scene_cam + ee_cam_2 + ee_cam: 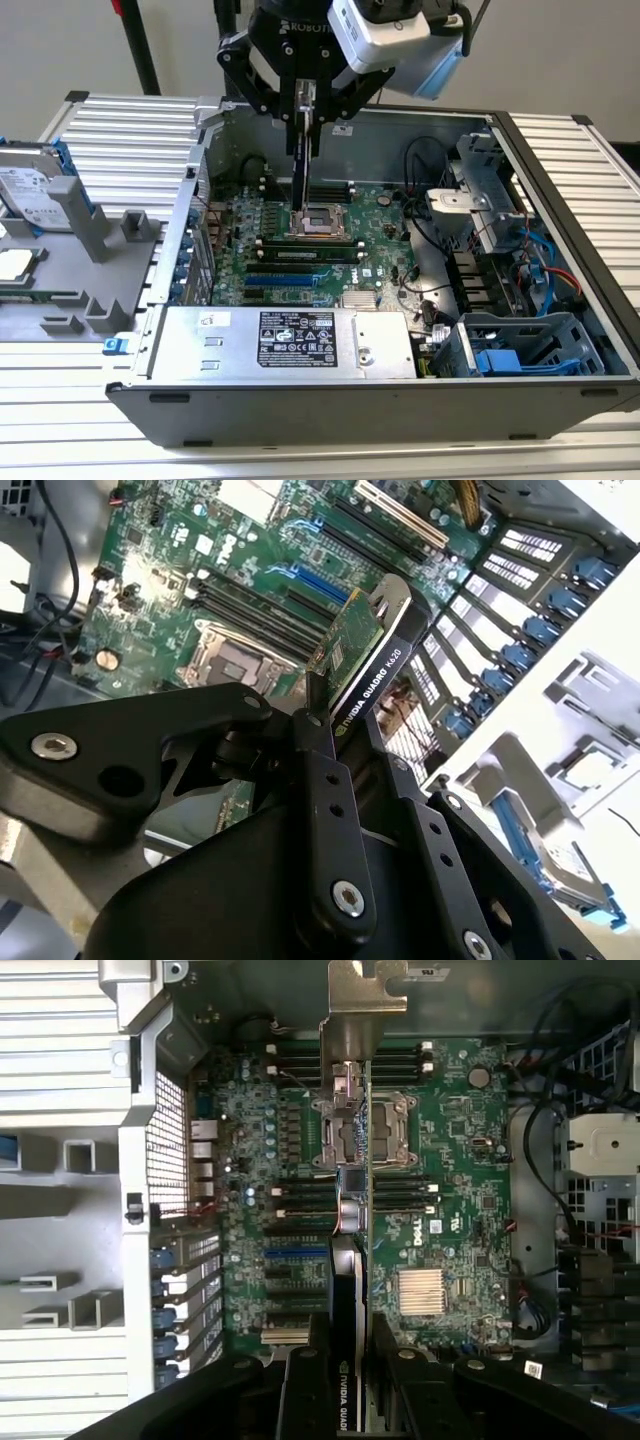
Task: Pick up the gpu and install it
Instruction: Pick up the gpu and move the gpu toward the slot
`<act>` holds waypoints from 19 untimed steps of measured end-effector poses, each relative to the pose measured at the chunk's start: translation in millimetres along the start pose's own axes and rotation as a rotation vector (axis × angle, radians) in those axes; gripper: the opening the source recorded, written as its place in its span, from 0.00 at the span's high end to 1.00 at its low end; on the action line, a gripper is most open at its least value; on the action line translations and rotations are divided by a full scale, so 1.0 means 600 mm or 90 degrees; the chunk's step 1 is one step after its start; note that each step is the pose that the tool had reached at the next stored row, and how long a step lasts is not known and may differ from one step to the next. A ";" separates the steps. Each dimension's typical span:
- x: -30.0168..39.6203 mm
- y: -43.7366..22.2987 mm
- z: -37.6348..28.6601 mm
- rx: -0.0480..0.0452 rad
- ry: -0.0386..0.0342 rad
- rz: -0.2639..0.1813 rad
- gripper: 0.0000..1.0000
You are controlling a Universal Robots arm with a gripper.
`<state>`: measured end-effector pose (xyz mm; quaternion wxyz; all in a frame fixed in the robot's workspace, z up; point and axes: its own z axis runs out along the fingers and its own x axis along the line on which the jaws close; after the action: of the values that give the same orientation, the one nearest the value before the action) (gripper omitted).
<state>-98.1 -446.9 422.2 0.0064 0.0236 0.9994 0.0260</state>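
The gripper (306, 105) is clamped on the gpu (300, 170) and holds it upright on edge inside the open case (300, 405). The gpu hangs over the motherboard (385, 215), with its lower end above the CPU socket (318, 222), toward the far wall. In both wrist views, 2 black fingers (318, 770) (300, 1390) pinch the card's faces.

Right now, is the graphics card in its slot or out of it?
Out. The tool grips the graphics card on edge above the motherboard, over the processor socket, not in a slot.
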 end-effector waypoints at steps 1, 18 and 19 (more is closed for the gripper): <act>-0.001 0.000 0.000 0.0000 0.0000 0.000 1.00; -0.009 0.000 0.000 0.0000 0.0000 0.000 1.00; -0.010 0.000 0.000 0.0000 0.0000 0.000 1.00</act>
<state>-92.2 -446.9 422.2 0.0063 0.0235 0.9994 0.0260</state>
